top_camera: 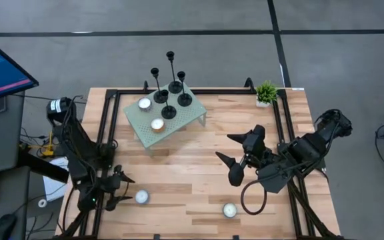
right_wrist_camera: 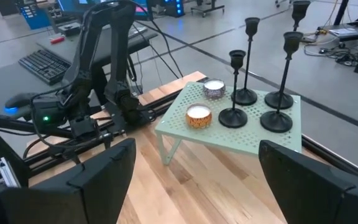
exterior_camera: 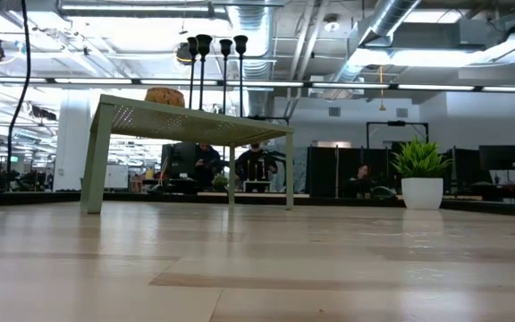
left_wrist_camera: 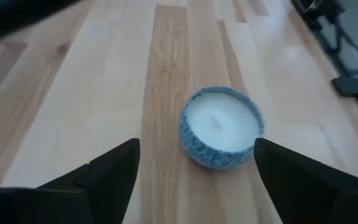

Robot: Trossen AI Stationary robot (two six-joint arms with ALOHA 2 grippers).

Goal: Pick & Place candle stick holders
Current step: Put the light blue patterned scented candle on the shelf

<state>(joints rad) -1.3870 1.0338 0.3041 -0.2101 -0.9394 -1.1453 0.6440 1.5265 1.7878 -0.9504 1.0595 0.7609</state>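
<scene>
While all four candle stick holders (top_camera: pixel 170 90) stand upright on the pale green perforated stand (top_camera: pixel 192 117) at the far side of the table (top_camera: pixel 199 180), neither arm has hold of one. In the high view the left gripper (top_camera: pixel 122 189) sits low at the near left corner, its fingers spread wide around nothing, with a blue-patterned tealight tin (left_wrist_camera: pixel 221 127) on the wood just ahead of them. The right gripper (top_camera: pixel 235 157) hovers over the middle right of the table, fingers likewise spread and empty, facing the stand. Two more candles (right_wrist_camera: pixel 205 102) share the stand top with the holders.

Judging by their look, the holders are rigid black metal, probably top-light with most weight in the disc base, so they should tip easily if nudged high on the stem. The thin stem just above the base seems the safest place to pinch; the painted surface may be slick. They stand close together, leaving little room for fingers.

No brand, label or legible writing shows on anything.
</scene>
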